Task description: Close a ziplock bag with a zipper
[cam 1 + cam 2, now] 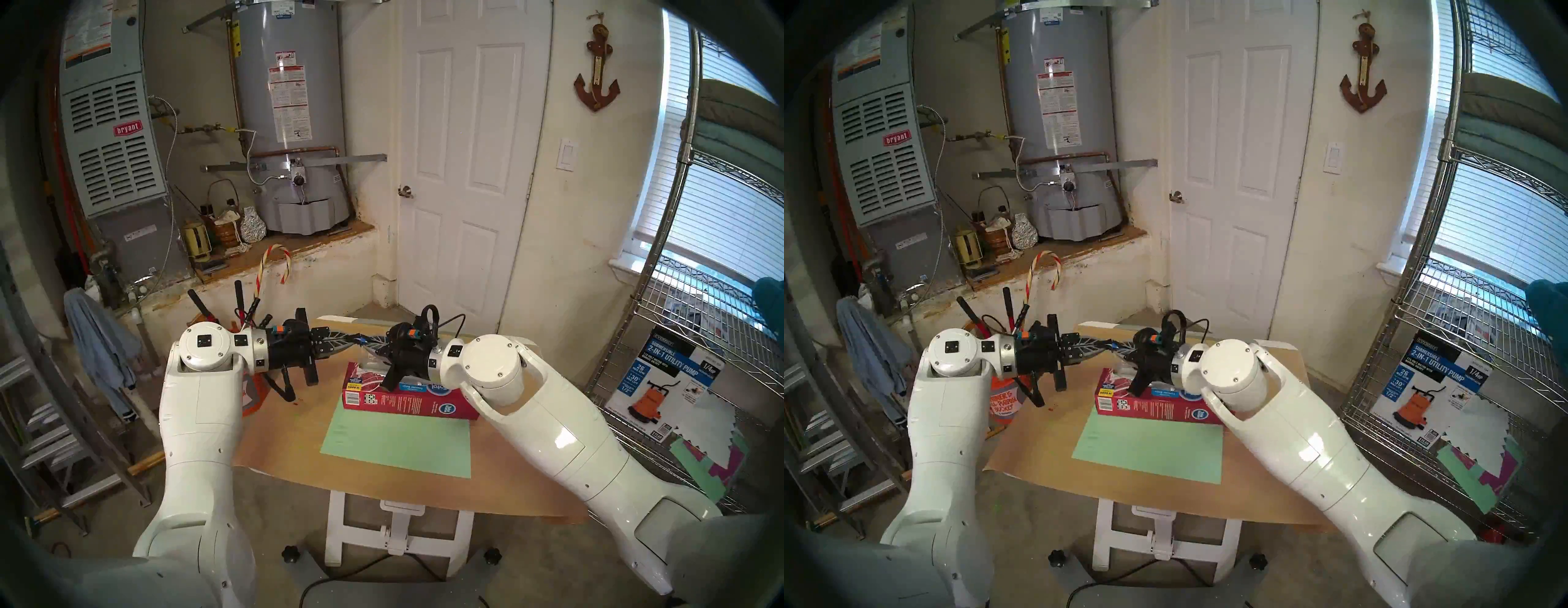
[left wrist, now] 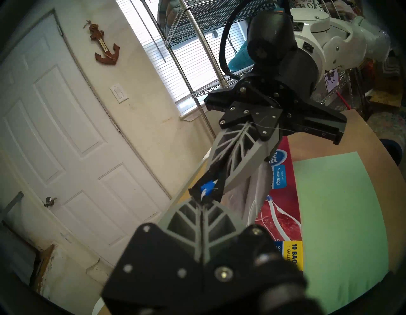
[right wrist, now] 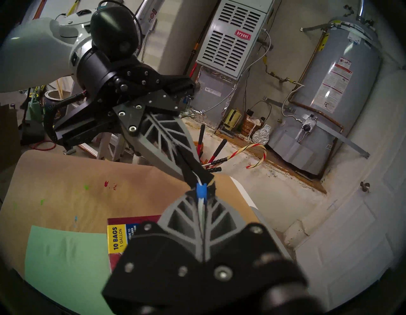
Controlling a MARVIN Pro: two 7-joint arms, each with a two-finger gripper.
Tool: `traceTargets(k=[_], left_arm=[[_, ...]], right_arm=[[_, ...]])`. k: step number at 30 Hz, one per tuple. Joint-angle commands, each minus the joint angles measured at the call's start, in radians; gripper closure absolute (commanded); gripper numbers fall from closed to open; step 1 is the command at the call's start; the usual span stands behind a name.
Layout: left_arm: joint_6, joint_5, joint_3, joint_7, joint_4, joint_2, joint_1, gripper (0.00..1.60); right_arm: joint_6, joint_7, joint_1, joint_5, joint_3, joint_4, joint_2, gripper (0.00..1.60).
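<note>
Both grippers met tip to tip above the table's far edge, my left gripper (image 2: 201,203) clenched on the ziplock bag (image 2: 252,193) rim, my right gripper (image 3: 203,198) clamped at the zipper (image 3: 201,190), so I judged a steady slide along the strip came next.

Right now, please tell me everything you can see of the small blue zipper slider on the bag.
The zipper is a tiny blue plastic slider riding the whitish rim strip of the ziplock bag. It is held in the air above the table, just where the tips of the left gripper and the right gripper meet, both shut. The white strip passes through it. The clear bag hangs limp below, over the red box. Which fingers actually clamp the slider is not clear.
</note>
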Motion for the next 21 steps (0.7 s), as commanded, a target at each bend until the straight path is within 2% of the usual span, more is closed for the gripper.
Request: traceTargets(k=[1, 21], left_arm=[[0.009, -0.034, -0.003, 0.002, -0.041, 0.004, -0.007, 1.6], [0.049, -0.057, 0.024, 0.002, -0.091, 0.04, 0.042, 1.6]], right_arm=[[-0.015, -0.004, 0.005, -0.002, 0.016, 0.006, 0.015, 1.6], [-0.025, 0.024, -0.003, 0.003, 0.041, 0.006, 0.074, 1.6]])
